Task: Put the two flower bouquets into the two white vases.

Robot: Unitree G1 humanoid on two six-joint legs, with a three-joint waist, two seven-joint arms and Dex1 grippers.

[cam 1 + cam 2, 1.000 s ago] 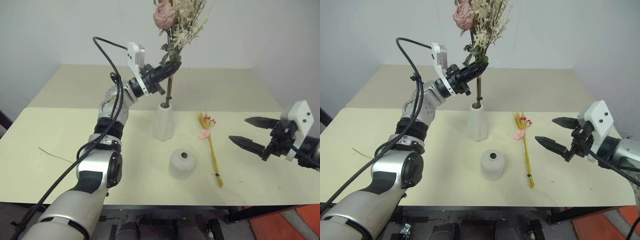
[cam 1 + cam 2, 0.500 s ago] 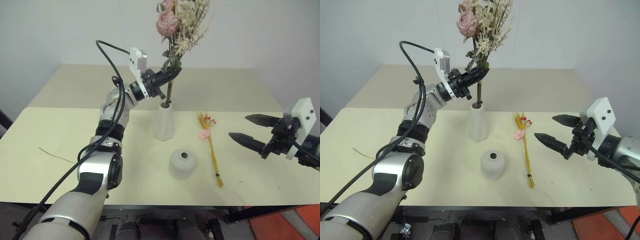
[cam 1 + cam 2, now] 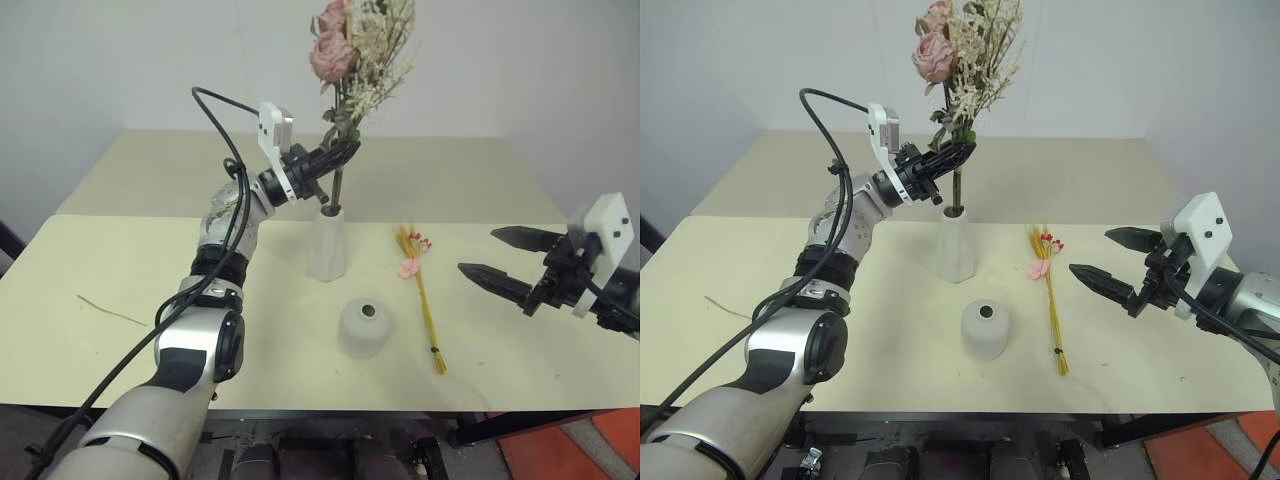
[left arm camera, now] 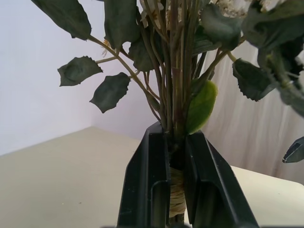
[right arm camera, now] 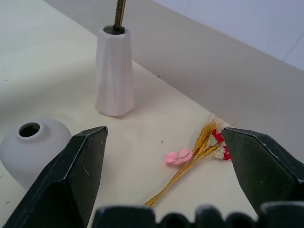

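The left gripper (image 3: 958, 153) is clamped on the stems of the bushy bouquet (image 3: 965, 45), whose pink roses and cream sprigs stand upright above it; the stem ends sit in the neck of the tall white vase (image 3: 956, 245), though how deep they reach cannot be told; the squat vase (image 3: 985, 329) stands just in front on the table (image 3: 760, 300); the slim wheat bunch (image 3: 1050, 300) lies flat to the right of the 2 vases; the right gripper (image 3: 1110, 262) hovers near it, its fingers spread wide and holding nothing.
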